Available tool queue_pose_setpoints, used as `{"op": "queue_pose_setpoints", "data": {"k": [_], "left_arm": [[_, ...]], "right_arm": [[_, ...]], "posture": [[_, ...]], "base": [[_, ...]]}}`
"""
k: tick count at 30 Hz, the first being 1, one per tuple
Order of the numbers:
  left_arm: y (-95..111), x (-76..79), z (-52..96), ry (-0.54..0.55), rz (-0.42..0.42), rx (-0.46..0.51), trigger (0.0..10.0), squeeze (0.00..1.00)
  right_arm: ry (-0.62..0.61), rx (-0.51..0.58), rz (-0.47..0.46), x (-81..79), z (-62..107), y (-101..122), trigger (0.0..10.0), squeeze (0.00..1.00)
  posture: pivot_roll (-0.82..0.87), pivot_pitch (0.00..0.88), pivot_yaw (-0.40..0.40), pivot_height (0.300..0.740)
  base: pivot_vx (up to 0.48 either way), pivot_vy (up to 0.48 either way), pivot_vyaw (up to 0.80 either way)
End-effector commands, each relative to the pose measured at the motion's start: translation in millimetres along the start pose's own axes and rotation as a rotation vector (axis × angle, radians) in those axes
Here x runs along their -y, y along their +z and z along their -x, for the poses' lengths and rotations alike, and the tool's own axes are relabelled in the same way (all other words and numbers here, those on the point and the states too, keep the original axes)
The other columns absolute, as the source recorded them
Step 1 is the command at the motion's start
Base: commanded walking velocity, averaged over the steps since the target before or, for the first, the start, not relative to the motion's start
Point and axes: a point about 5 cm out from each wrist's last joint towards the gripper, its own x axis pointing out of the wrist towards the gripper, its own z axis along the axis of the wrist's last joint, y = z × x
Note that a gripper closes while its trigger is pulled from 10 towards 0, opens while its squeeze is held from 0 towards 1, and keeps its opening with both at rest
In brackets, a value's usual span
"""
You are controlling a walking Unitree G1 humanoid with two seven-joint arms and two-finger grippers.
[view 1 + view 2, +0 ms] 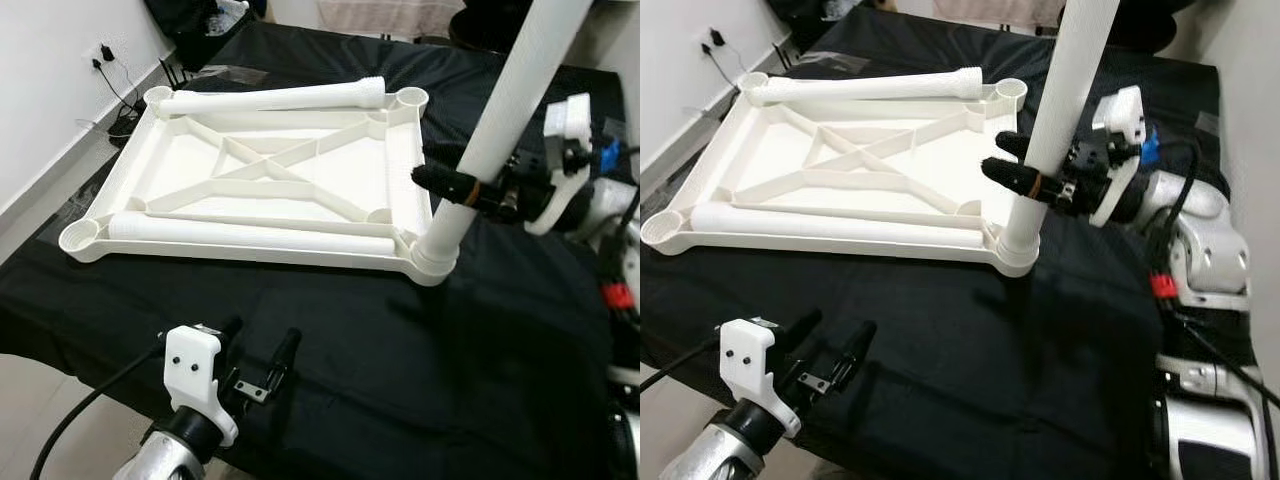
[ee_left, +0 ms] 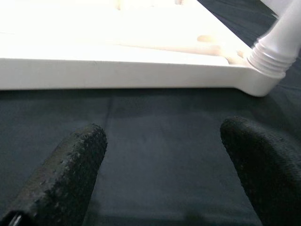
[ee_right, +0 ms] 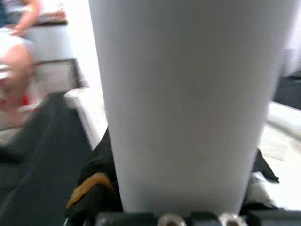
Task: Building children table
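A white plastic tabletop (image 1: 130, 170) lies upside down on a black cloth (image 1: 350, 340). One white leg (image 1: 270, 97) lies along its far edge and another (image 1: 250, 235) along its near edge. A third leg (image 1: 510, 100) stands, slightly tilted, in the near right corner socket (image 1: 435, 262). My right gripper (image 1: 432, 165) is shut on this leg a little above the socket; the leg (image 3: 188, 94) is close up in the right wrist view. My left gripper (image 1: 262, 335) hovers open over the cloth near the table's front edge, facing the tabletop's near rim (image 2: 117, 70).
A wall socket with plugs and cables (image 1: 105, 52) is on the left wall, above bare floor. A dark bag (image 1: 190, 25) stands at the far left of the table. A person (image 3: 19, 37) is blurred in the background of the right wrist view.
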Motion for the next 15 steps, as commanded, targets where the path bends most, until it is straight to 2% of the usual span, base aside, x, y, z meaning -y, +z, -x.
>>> {"op": "queue_pose_setpoints", "data": {"k": [1, 2, 3, 4, 5, 6, 7, 11, 15], "left_arm": [[-5.7, -2.6, 1.8, 0.009, 0.003, -0.028, 10.0, 0.0], [-5.8, -4.2, 0.8, 0.009, 0.001, -0.028, 10.0, 0.0], [-5.7, -5.3, 0.2, 0.009, -0.001, -0.028, 10.0, 0.0], [-6.1, -6.7, -0.2, 0.01, -0.002, -0.028, 10.0, 0.0], [-6.1, -6.7, -0.2, 0.01, -0.002, -0.028, 10.0, 0.0], [-6.4, -7.6, -0.4, 0.011, -0.003, -0.028, 10.0, 0.0], [-7.6, -7.4, -1.5, 0.011, -0.003, -0.029, 10.0, 0.0], [-9.7, -7.3, -2.9, 0.011, -0.003, -0.031, 10.0, 0.0], [-12.3, -9.3, -4.4, 0.018, -0.006, -0.029, 10.0, 0.0]], "right_arm": [[-0.026, -0.115, -0.127, -17.4, -5.5, -31.5, 0.0, 0.0], [-0.146, -0.178, -0.173, -40.2, -15.1, -52.0, 0.0, 0.0], [-0.227, -0.219, -0.193, -54.9, -19.8, -62.9, 0.0, 0.0], [-0.441, -0.322, -0.162, -64.2, -19.3, -82.2, 0.0, 0.0], [-0.441, -0.322, -0.162, -64.2, -19.3, -82.2, 0.0, 0.0], [-0.588, -0.39, -0.127, -69.9, -16.4, -92.5, 0.0, 0.0], [-0.677, -0.43, -0.171, -75.7, -13.1, -104.1, 0.0, 0.0], [-0.731, -0.445, -0.216, -80.9, -11.7, -112.3, 0.0, 0.0], [-0.76, -0.393, -0.213, -60.8, -25.2, -103.9, 0.0, 0.0]], "posture": [[0.01, 0.229, 0.013, 0.74], [0.01, 0.228, 0.008, 0.74], [0.01, 0.228, 0.008, 0.74], [-0.02, 0.22, 0.019, 0.74], [-0.02, 0.22, 0.019, 0.74], [-0.02, 0.22, 0.019, 0.74], [0.0, 0.203, 0.013, 0.74], [0.0, 0.188, 0.008, 0.74], [0.0, 0.161, 0.0, 0.74]], "base": [[0.0, 0.0, 0.0], [0.0, 0.0, 0.0], [0.0, 0.0, 0.0], [0.0, 0.0, 0.0], [0.0, 0.0, 0.0], [0.0, 0.0, 0.0], [0.0, 0.0, 0.0], [0.0, 0.0, 0.0], [0.0, 0.0, 0.0]]}}
